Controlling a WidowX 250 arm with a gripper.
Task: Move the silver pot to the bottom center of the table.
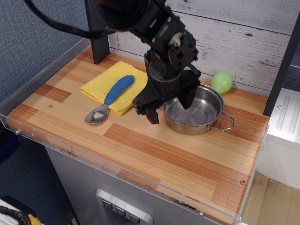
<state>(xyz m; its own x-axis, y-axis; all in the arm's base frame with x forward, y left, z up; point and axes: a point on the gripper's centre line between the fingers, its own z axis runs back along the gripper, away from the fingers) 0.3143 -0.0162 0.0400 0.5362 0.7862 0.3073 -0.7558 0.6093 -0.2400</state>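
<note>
The silver pot [199, 115] stands on the wooden table [140, 145] at the back right, one wire handle showing on its right side. My gripper [171, 108] is open and has come down over the pot's left rim: one finger hangs outside the rim on the left, the other inside the bowl. The rim lies between the jaws. The pot's left handle is hidden behind the gripper.
A yellow cloth [112, 83] lies at the back left with a blue-handled spoon [108, 101] across it. A green ball [221, 82] rests behind the pot by the plank wall. A dark post [97, 30] stands at the back left. A clear acrylic rim [117, 176] runs along the front edge.
</note>
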